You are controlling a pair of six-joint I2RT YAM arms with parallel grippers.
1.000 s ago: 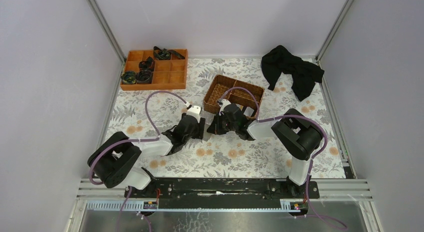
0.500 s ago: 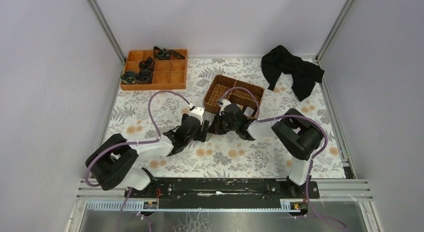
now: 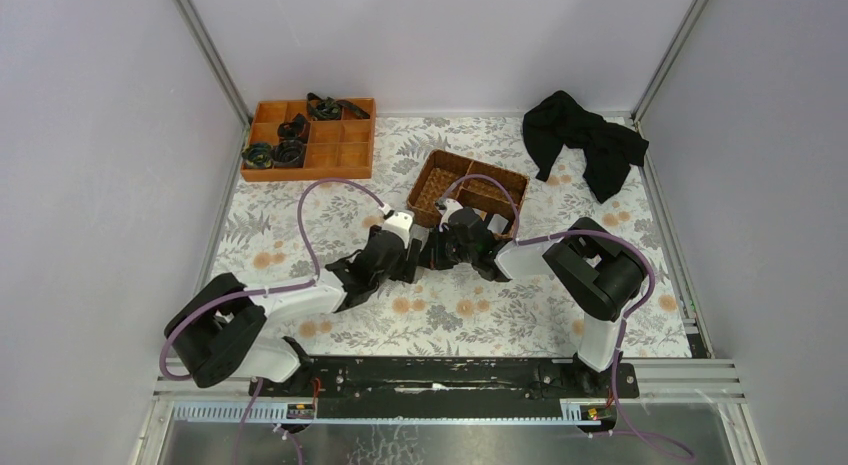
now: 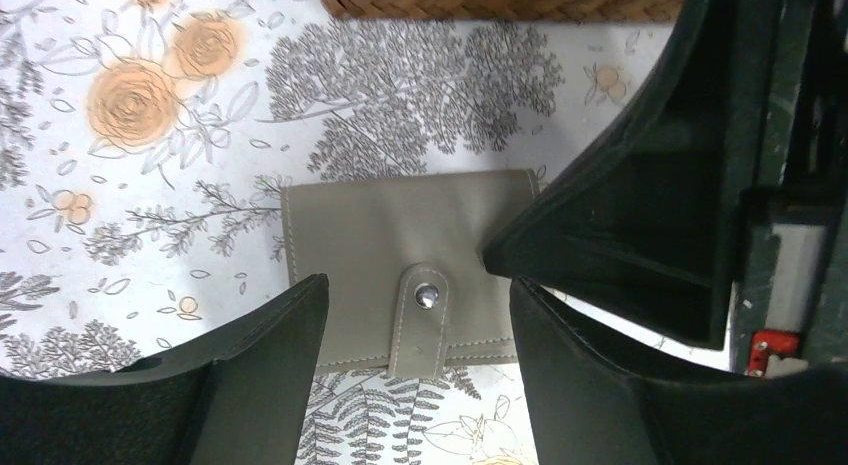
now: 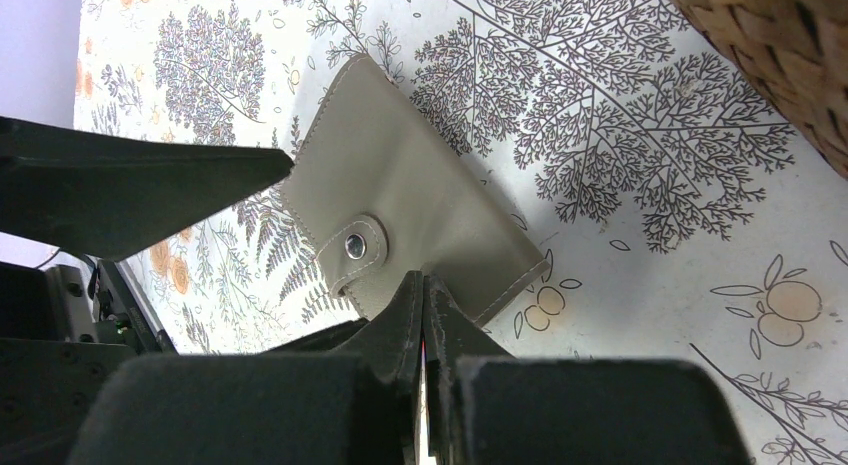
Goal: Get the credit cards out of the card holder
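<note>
card holder (image 4: 400, 235) interior (closed) hidden

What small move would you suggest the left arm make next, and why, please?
Probably lower the left gripper and close it on the snap tab to unfasten it. The card holder lies closed with the tab snapped. The left jaws stand open on either side of the tab, and the right gripper, shut, seems to pin the holder's edge.
</note>
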